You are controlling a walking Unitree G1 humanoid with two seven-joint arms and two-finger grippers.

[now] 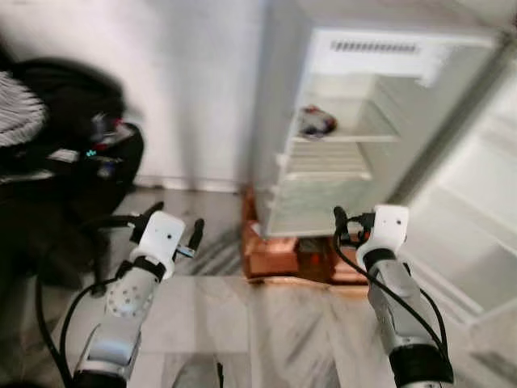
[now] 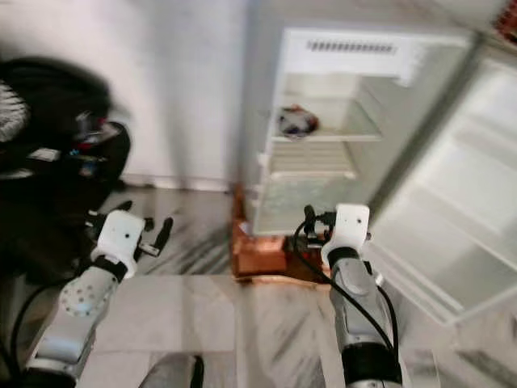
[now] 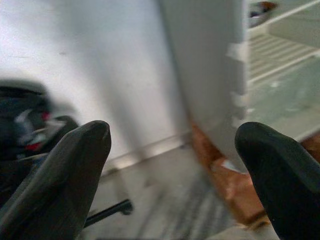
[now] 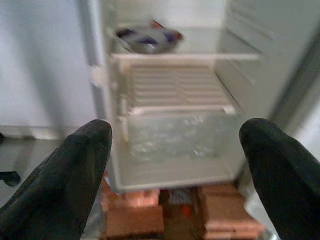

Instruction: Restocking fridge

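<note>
Here's the small white fridge (image 1: 347,137), door (image 1: 477,210) swung wide to the robot's right, standing on a reddish-brown block base (image 1: 279,259) on the marble floor (image 1: 266,323). Both arms are raised in front of it. The left gripper (image 1: 171,222) is spread wide with nothing between its fingers, pointing at the fridge's outer left side; the right gripper (image 1: 349,225) is likewise released and empty, aimed into the open cabinet.

So nothing in hand to stock. My read: this is the approach, or a turn to fetch goods. To do it well, square the body to the opening, keep the right arm off the door's edge, and bring items in level over the shelf's front lip.

Contents, then. One dark, crumpled packet (image 4: 147,39) lies at the left end of the upper shelf (image 1: 355,136), near its front edge. Below it sits a ribbed white tray (image 4: 175,90), apparently bare, and under that a clear crisper drawer (image 4: 175,137), contents too blurred to tell. A black office chair with things on it stands by the wall to the left.
</note>
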